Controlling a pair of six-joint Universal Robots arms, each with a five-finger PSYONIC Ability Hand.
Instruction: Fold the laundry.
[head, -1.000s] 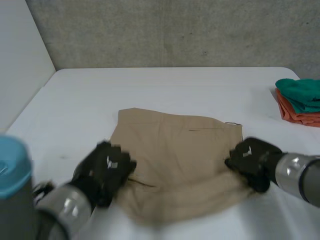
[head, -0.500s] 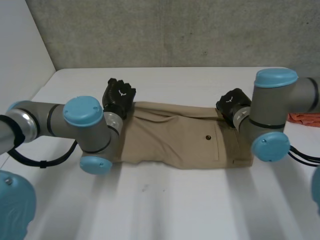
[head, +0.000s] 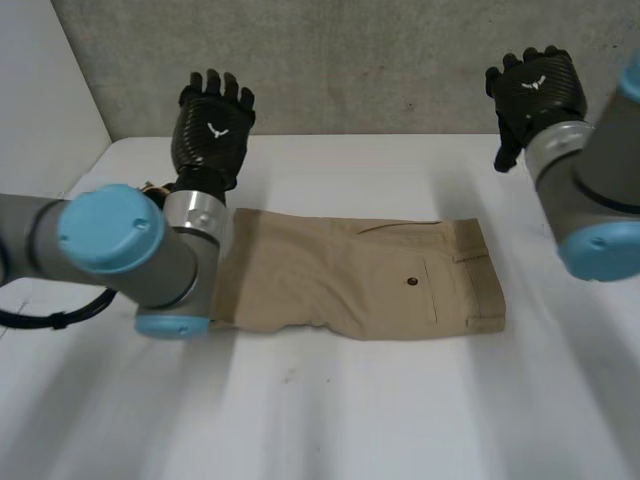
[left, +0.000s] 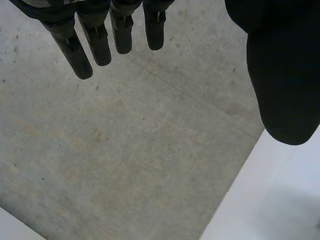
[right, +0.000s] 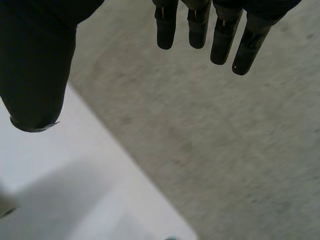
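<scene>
The left hand (left: 282, 75) holds its fingers (left: 75, 47) straight, apart from the thumb, before a grey wall (left: 140, 150). White bench (left: 280, 200) lies near the thumb.

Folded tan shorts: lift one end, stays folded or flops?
Likely floppy: the tan shorts lie flat with soft creases, so a lifted end would probably sag open. Pushed across the white table, they'd likely bunch rather than slide.

The head camera is looking down from behind over the table (head: 330, 410) toward the grey wall (head: 350, 60); both wrist cameras are facing that wall and the table's edge (ground all three share).
</scene>
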